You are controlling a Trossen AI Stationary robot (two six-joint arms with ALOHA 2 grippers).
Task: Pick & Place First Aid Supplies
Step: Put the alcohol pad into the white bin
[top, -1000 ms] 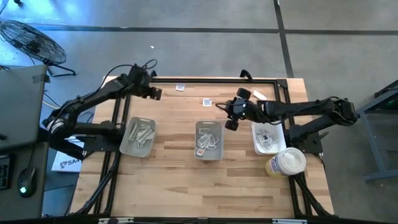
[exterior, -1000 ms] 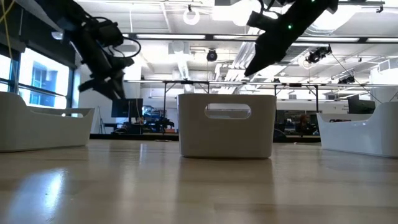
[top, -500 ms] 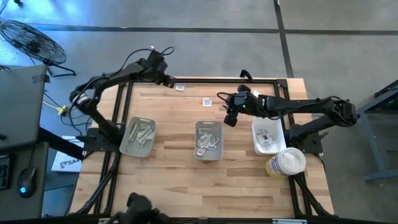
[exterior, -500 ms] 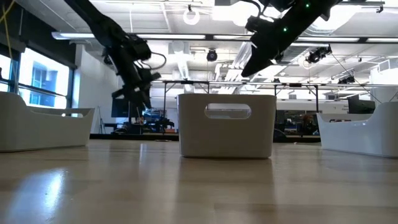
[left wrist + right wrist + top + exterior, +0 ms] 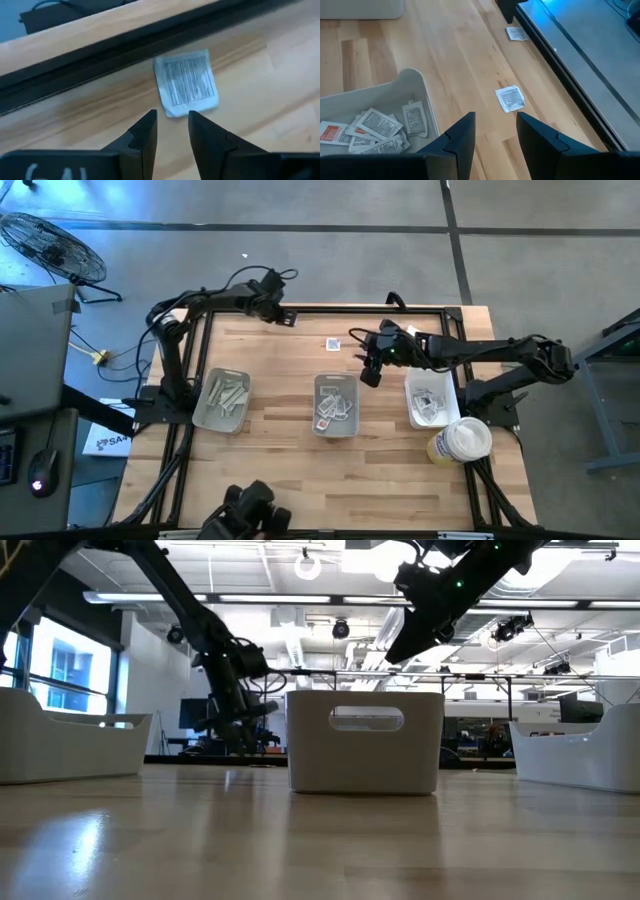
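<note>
A square white sachet with dark print lies flat on the table beside the black far rail, also visible in the high view. My left gripper is open and low over the table, its fingertips just short of the sachet's near corner. A second sachet lies farther right. My right gripper is open and hovers above the table, between that sachet and the middle tray, which holds several sachets.
A grey tray with pale strips stands on the left and a white tray with packets on the right. The round tub sits near the right corner. A dark shape shows beyond the near edge. Bare wood lies between the trays.
My left arm has swung from above the far-left part of the table toward the right along the far edge and come down to the sachet by the rail. My right gripper has stayed almost where it was. A dark shape has come in at the near edge.
</note>
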